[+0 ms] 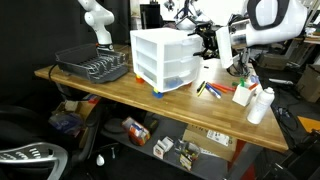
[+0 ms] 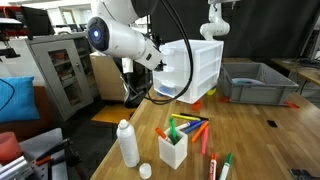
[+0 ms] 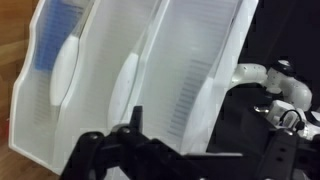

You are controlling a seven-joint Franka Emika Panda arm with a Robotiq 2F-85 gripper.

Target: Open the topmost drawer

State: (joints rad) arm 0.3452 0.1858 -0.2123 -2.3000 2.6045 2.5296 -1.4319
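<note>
The white plastic cabinet (image 1: 160,62) stands on the wooden table and shows in both exterior views (image 2: 195,70). Its topmost drawer (image 1: 168,42) looks closed, flush with the two drawers below. My gripper (image 1: 207,42) is level with that drawer, just in front of its face; an exterior view shows it close to the cabinet front (image 2: 160,62). In the wrist view the drawer fronts run as upright bands, with the topmost drawer (image 3: 205,70) on the right. My gripper (image 3: 200,145) is open, its dark fingers spread on either side of that drawer's front.
A dark dish rack (image 1: 90,66) stands beyond the cabinet, seen as a grey bin (image 2: 255,82). Loose markers (image 1: 215,90), a white cup of markers (image 2: 172,150) and a white bottle (image 2: 128,142) are near the table end. A second white arm (image 1: 97,20) stands behind.
</note>
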